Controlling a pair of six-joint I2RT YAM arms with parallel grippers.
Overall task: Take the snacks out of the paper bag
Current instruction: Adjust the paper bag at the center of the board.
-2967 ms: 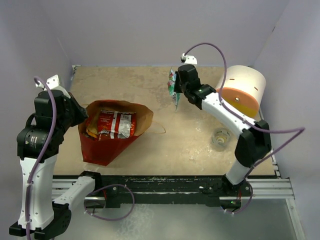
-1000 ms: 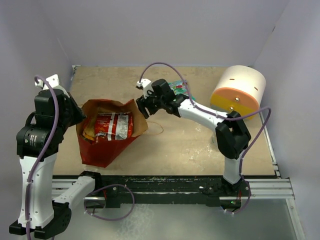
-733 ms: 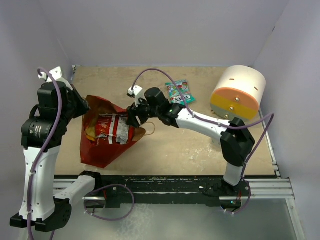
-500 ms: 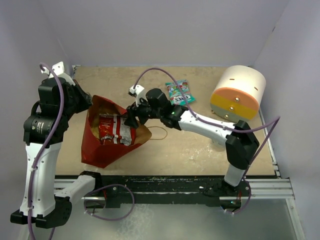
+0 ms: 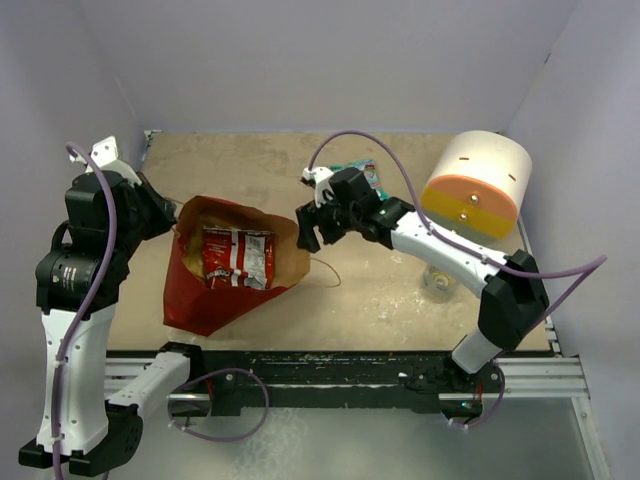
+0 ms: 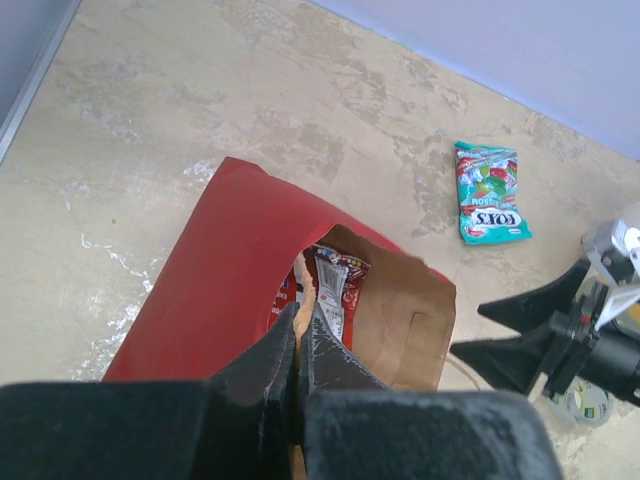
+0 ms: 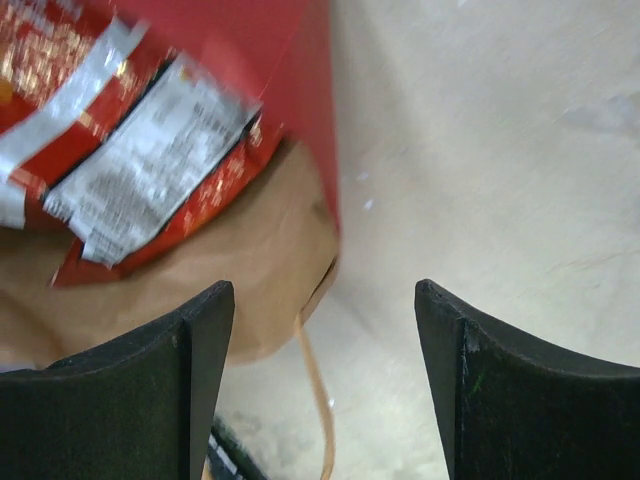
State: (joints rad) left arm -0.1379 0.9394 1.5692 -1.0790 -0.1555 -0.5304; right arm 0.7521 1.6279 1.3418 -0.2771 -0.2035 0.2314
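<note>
Paper bag (image 5: 200,300) at 9 o'clock of empty, wide-open right gripper (image 5: 305,231); left gripper (image 5: 172,213) pinches its rim; tan tabletop (image 5: 400,290), lilac walls (image 5: 330,60)

Matt, creased paper bag (image 5: 200,300); glossy crinkled foil snack packet (image 5: 238,258); rough tabletop (image 5: 400,300).

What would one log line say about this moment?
left gripper: shut on rim of crumpled red paper bag | right gripper: open at bag mouth | red-and-silver foil packet: inside bag | teal-green foil packet: on table
</note>
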